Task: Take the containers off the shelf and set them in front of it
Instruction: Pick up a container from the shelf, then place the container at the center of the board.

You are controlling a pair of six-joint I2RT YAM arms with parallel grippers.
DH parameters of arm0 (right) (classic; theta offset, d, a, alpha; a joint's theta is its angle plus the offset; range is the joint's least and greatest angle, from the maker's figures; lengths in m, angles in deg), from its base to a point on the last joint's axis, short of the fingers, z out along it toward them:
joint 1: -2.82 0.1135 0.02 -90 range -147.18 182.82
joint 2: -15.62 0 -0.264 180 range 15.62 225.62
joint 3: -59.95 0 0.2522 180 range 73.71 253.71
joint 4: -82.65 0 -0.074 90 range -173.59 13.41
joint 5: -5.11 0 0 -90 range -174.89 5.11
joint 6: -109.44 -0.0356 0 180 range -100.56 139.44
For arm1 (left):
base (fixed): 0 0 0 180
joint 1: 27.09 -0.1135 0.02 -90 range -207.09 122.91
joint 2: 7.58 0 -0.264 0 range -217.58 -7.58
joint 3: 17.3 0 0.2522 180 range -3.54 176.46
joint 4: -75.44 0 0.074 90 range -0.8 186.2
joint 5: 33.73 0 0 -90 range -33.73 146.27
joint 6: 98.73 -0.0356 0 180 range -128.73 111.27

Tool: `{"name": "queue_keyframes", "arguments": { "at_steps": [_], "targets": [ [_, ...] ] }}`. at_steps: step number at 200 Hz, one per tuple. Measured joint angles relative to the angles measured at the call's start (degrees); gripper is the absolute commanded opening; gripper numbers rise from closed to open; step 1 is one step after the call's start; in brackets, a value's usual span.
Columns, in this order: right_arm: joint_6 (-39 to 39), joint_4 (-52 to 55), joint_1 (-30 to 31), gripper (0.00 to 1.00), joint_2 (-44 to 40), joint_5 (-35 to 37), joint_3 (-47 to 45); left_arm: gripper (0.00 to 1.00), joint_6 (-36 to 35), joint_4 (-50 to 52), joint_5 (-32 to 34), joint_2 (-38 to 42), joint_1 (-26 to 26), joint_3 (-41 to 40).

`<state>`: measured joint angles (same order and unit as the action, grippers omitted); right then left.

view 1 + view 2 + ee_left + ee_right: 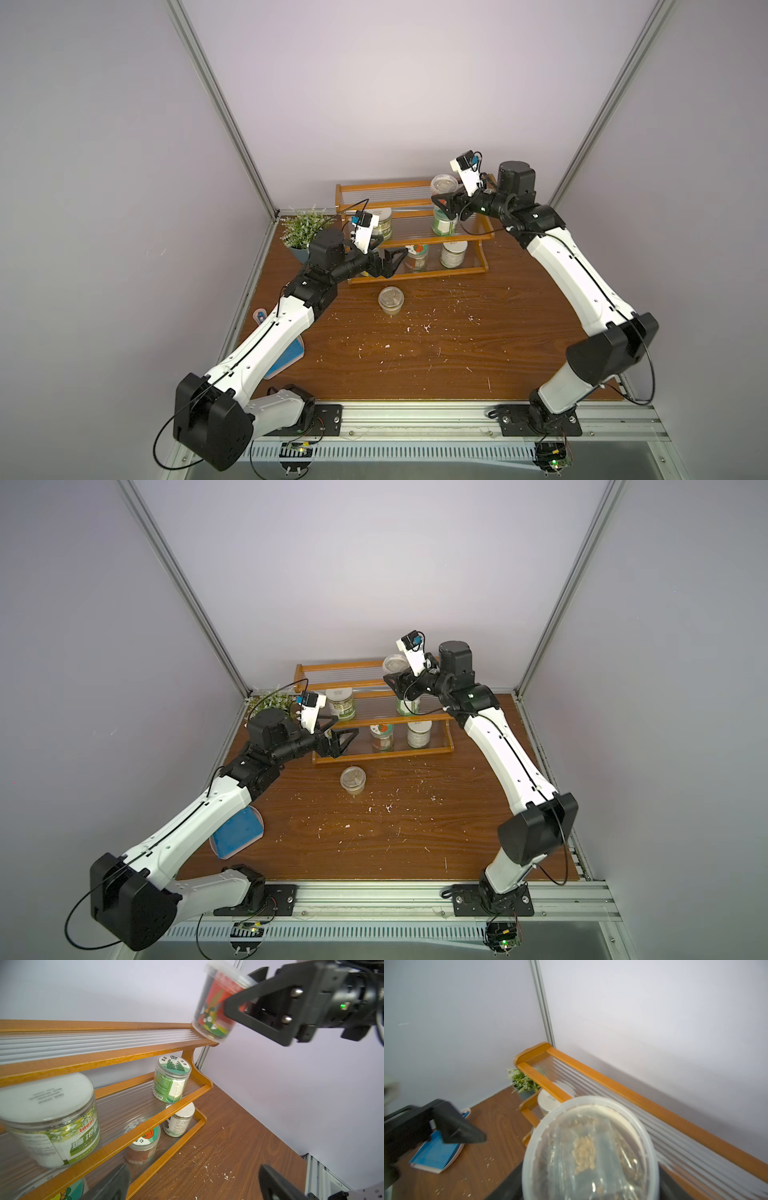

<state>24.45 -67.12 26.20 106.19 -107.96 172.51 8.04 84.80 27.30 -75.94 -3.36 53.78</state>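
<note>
Reaching over shelf (374,185), right arm (573,270) jaws clamping cup (443,183).

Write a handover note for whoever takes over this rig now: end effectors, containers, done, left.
Left end effector: open, empty, by the orange-brown three-tier shelf's bottom tier.
Right end effector: shut on a clear tapered cup with a red label, tilted at the top tier's end.
Done: one clear lidded cup stands on the wooden table in front.
Remaining: set down the held cup; middle tier's white-lidded green-label jar and green picture-lidded jar; bottom tier's fruit-picture-lidded jar, white-lidded jar, and a partly hidden jar.
</note>
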Motion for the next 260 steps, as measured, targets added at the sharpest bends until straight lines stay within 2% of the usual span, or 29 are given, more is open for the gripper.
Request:
{"name": "queue_keyframes", "arguments": {
  "at_steps": [29,59,94,121,187,260],
  "targets": [
    [-0.1,-3.1,2.6,0.75,-11.0,-0.7,-15.1,1.00,0.5,0.0,-0.6,1.6,-0.5,-2.1],
    [-0.7,-5.8,5.3,0.75,-18.9,-0.6,-29.7,1.00,0.9,0.2,-1.0,3.0,-0.6,-3.9],
    [-2.2,-11.1,7.7,0.75,-24.2,2.1,-46.2,1.00,1.1,0.3,-1.6,4.0,-0.6,-6.1],
    [-4.1,-18.1,9.5,0.75,-24.0,4.4,-55.7,1.00,1.3,0.4,-1.9,4.1,-0.6,-6.6],
    [-6.5,-37.9,13.8,0.76,-13.4,8.2,-62.9,1.00,1.3,0.4,-1.9,4.2,-0.6,-6.7],
    [-6.5,-47.5,15.4,0.76,-0.6,11.9,-62.9,0.99,1.3,0.5,-1.8,4.5,-0.7,-7.4]
  ]
}}
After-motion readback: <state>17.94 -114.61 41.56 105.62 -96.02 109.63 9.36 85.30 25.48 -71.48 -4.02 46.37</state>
